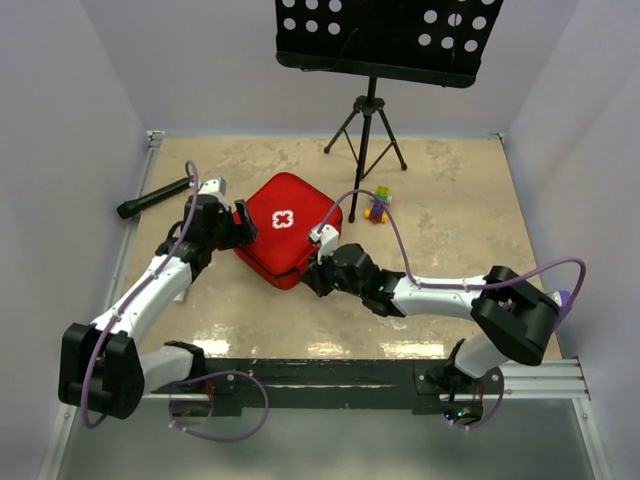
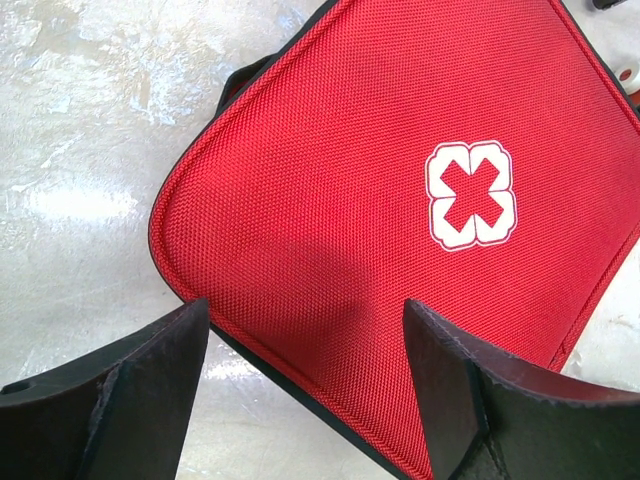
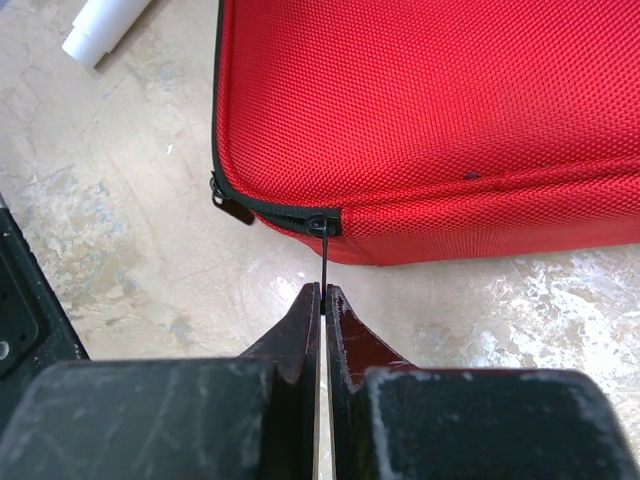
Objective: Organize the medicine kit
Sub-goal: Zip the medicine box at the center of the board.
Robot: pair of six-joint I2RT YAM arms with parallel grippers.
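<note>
The medicine kit [image 1: 285, 228] is a red fabric zip case with a white cross, lying shut on the table; its contents are hidden. It fills the left wrist view [image 2: 380, 200] and shows in the right wrist view [image 3: 430, 110]. My left gripper [image 1: 243, 222] is open at the case's left corner, one finger over the lid, one over the table [image 2: 305, 330]. My right gripper [image 3: 324, 292] is shut on the thin black zipper pull [image 3: 325, 255] at the case's near corner, the slider [image 3: 318, 224] just beyond its tips.
A black flashlight [image 1: 153, 197] lies at the back left. Small coloured toys [image 1: 378, 205] sit right of the case. A black tripod stand [image 1: 367, 125] rises behind. A white tube end [image 3: 100, 28] lies left of the case.
</note>
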